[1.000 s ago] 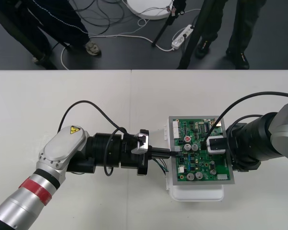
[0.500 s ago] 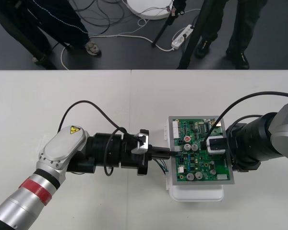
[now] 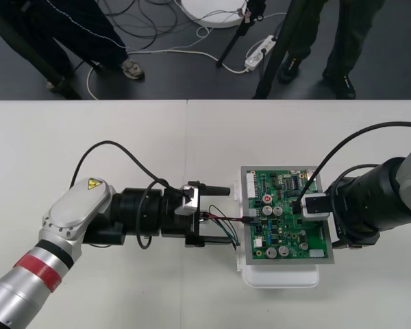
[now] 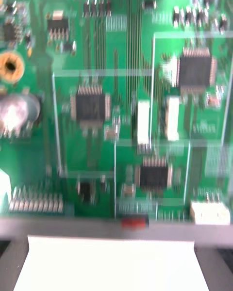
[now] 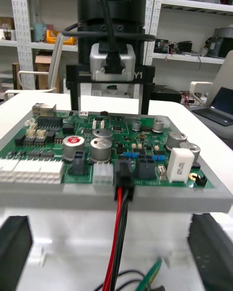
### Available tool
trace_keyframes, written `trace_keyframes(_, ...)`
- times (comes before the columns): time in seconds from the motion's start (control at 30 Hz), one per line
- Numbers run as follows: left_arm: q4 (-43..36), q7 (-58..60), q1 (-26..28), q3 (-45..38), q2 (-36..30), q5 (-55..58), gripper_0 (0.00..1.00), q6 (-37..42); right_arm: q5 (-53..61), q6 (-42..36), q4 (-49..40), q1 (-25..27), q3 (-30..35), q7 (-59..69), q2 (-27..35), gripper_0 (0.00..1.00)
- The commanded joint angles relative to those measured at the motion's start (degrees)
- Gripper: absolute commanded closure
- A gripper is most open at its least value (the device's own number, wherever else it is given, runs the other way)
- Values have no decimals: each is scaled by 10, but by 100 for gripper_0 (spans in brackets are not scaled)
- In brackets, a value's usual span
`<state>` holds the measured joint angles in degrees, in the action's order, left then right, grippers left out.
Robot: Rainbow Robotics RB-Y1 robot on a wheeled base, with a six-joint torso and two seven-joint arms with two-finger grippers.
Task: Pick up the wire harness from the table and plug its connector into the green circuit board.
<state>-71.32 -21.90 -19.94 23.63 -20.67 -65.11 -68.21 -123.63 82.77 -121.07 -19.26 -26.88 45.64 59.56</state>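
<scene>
The green circuit board (image 3: 288, 236) sits on its white base (image 3: 281, 277) right of the table's centre. The harness's black plug (image 5: 123, 172) stands in a connector at the board's left edge (image 3: 251, 221). Its red and black wires (image 5: 120, 233) trail back from it between my left fingers, and a green wire (image 5: 153, 270) curls beside them. My left gripper (image 3: 222, 216) is open just left of the board, its fingers (image 5: 14, 252) wide apart and off the plug. My right gripper (image 3: 303, 209) hovers open over the board's right side, seen beyond the board as the other gripper (image 5: 109, 109).
The right wrist view looks straight down on the board (image 4: 126, 53) and the base's rim (image 4: 111, 266). Bare table (image 3: 123, 137) lies left of and behind the board. The table's far edge (image 3: 192, 101) borders dark floor with cables.
My left gripper has opened, let go of the plug and drawn back to the left. The plug stays at the board's edge. The right gripper has shifted slightly to the right.
</scene>
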Motion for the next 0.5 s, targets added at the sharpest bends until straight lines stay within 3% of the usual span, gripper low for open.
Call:
trace_keyframes(0.03, -7, -23, -9, 1, -42, 24, 0, 3, 50, -5, 17, 23, 80, -86, 42, 0)
trace_keyframes(0.2, -7, -18, -3, -10, -68, 25, 0, -1, 109, -7, 41, 75, 166, -180, 48, 0)
trace_keyframes(0.5, -7, 0, 18, -70, -116, 3, 0, -53, 233, -7, 85, 124, 252, -289, 89, 0)
